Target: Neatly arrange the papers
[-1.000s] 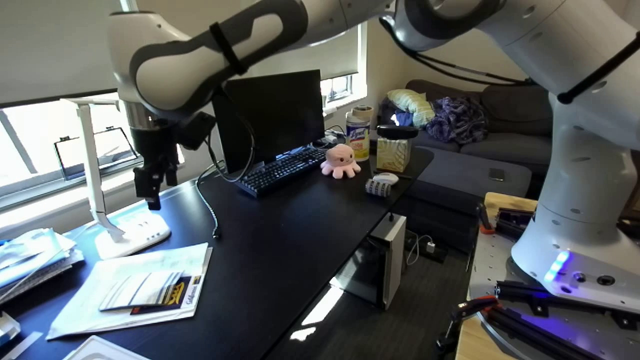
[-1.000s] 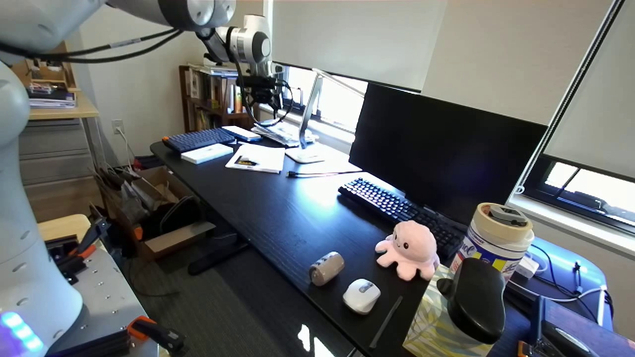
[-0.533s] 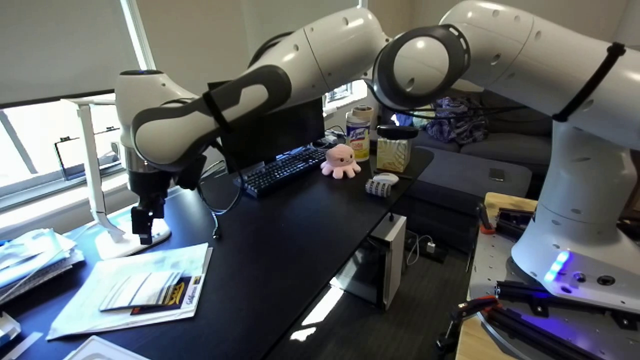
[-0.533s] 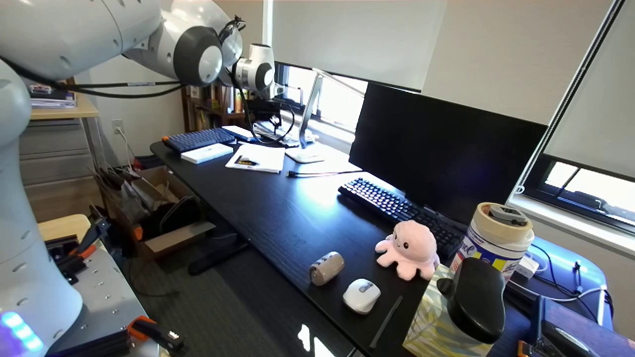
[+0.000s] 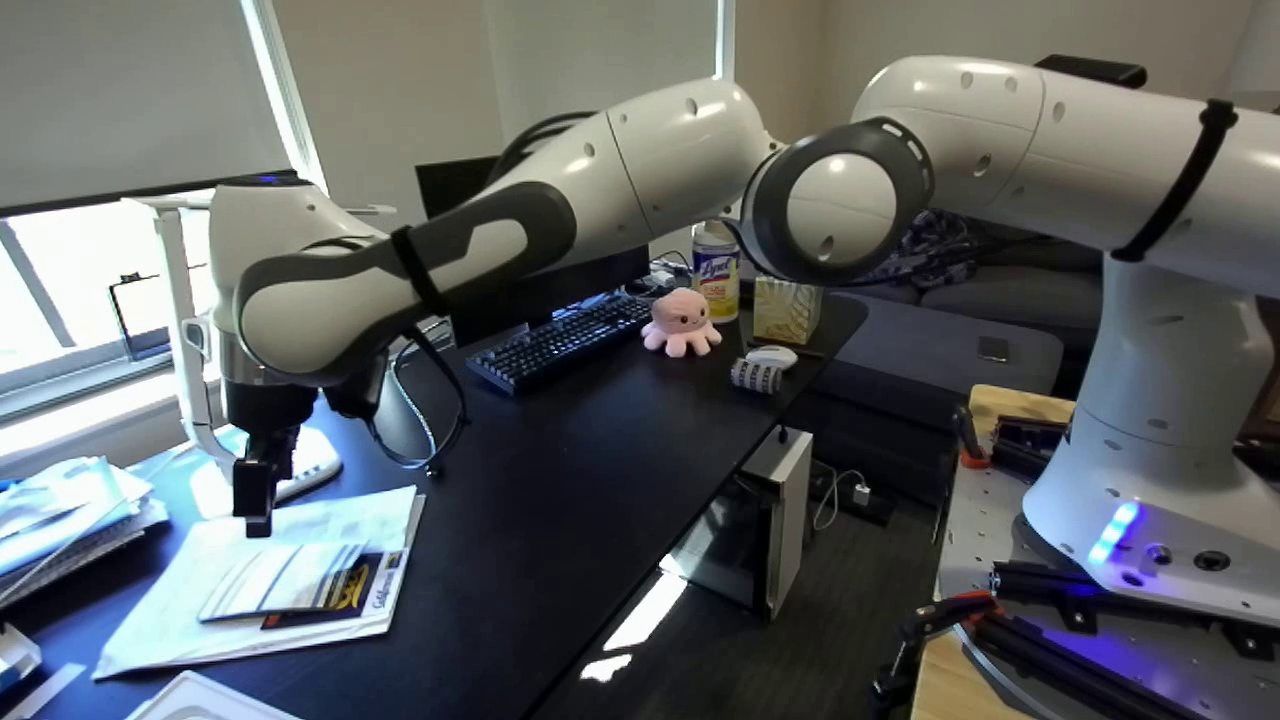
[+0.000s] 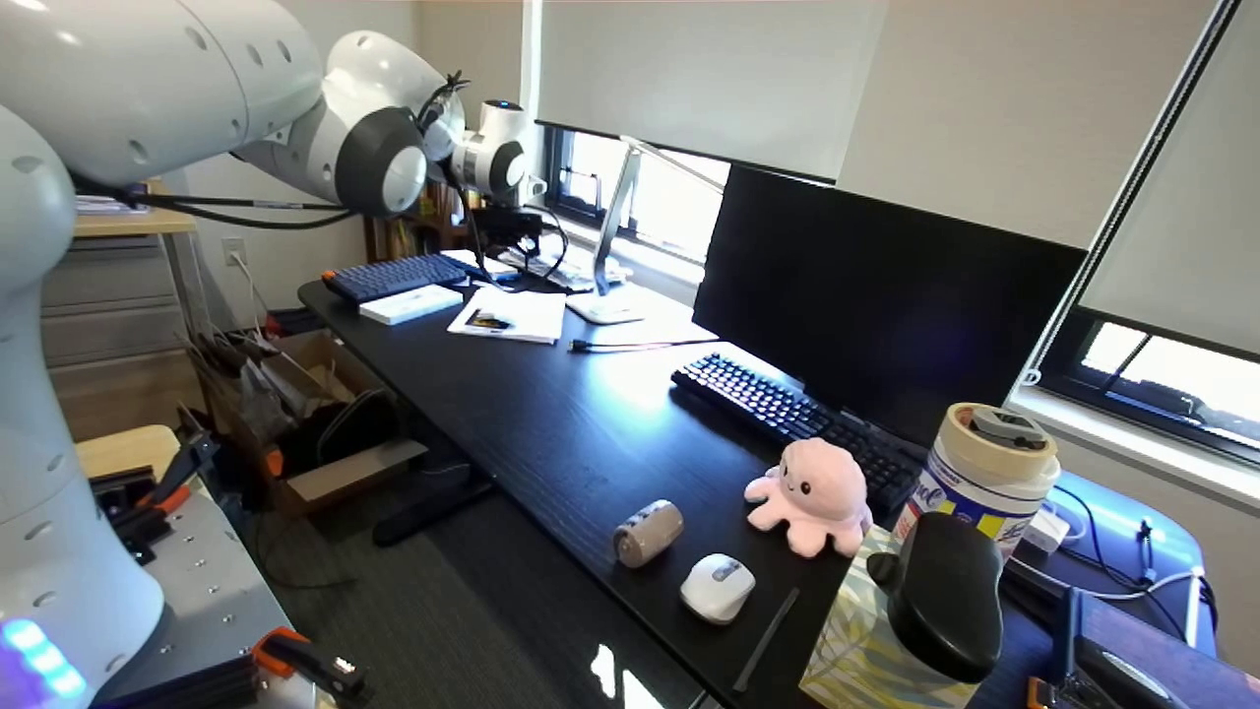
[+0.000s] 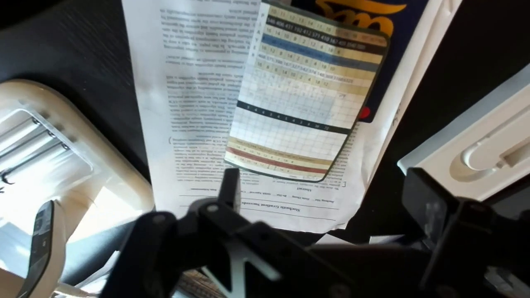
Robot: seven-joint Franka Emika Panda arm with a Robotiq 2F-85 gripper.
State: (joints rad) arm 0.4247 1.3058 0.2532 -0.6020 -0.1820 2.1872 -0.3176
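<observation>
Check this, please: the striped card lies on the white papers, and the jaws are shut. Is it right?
Not quite: the jaws are open; the wrist view shows them wide apart. The striped card does lie on the white papers.

Matt, lightly creased paper sheets (image 7: pixel 194 132); a smooth paper scorecard (image 7: pixel 304 95); a glossy plastic lamp base (image 7: pixel 105 165); a cloth octopus plush (image 6: pixel 812 492); a satin, wood-grained tabletop (image 6: pixel 551 423).
</observation>
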